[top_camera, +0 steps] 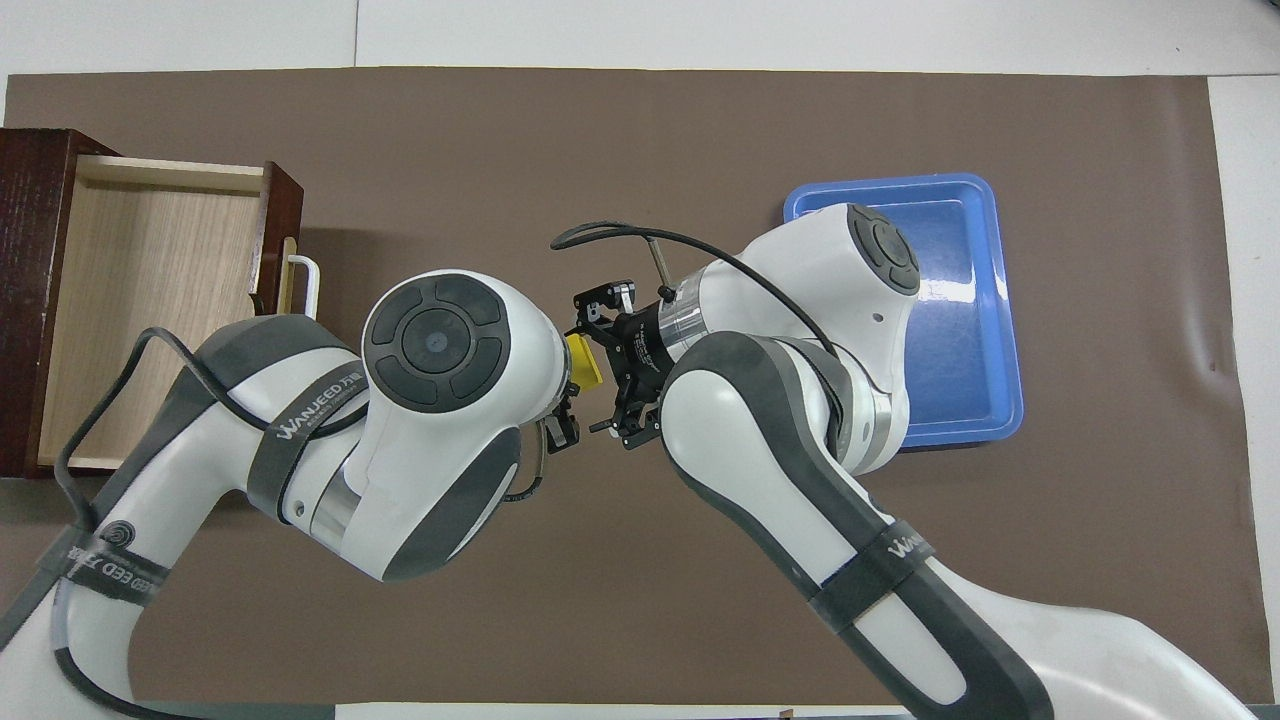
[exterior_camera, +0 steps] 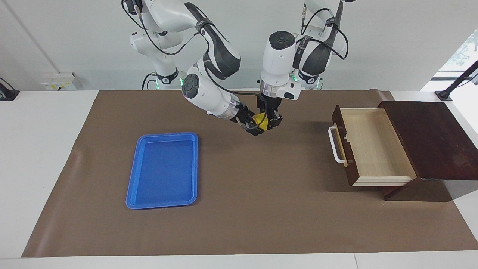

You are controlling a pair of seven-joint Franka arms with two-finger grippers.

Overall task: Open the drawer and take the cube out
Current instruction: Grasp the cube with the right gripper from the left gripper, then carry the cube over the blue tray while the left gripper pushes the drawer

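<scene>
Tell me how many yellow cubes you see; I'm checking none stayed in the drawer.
1. The cube is up over the mat between drawer and tray, held in the left pincer. The open drawer shows a bare interior.

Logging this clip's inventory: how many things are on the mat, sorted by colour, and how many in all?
Yellow: 1, the cube, held up in the left gripper, with the open right gripper around it.
Blue: 1, the tray.
Dark brown: 1, the drawer, pulled open, in its box.
Total: 3.
</scene>
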